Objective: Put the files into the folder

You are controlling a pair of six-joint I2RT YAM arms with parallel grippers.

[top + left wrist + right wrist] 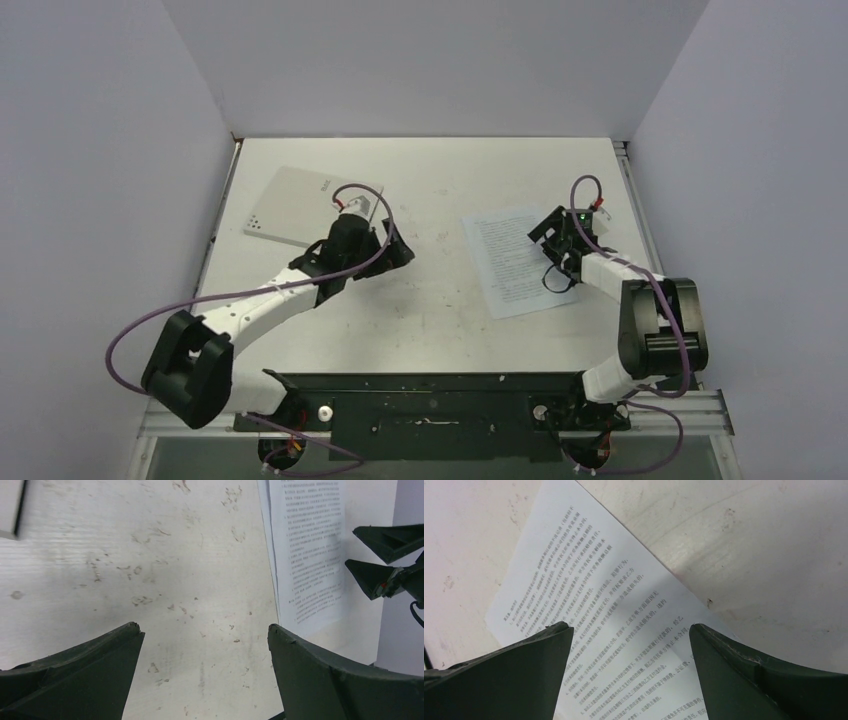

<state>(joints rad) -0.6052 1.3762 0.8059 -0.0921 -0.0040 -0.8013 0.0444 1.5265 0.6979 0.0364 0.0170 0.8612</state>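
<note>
fingers of left gripper (202,630): spread wide and empty, over the scuffed white table (450,170), at the near right corner of the flat light grey-beige rectangular folder (300,205); probably placed to lift its cover.
fingers of right gripper (629,627): spread wide, holding nothing, hanging over the right part of the thin white paper files printed with small black text (510,262); probably lined up for a pick.
files: flat on the table's right half, slightly skewed, well apart from the folder.
folder: closed, dotted outside up, far left; by my reading it must open first.
</note>
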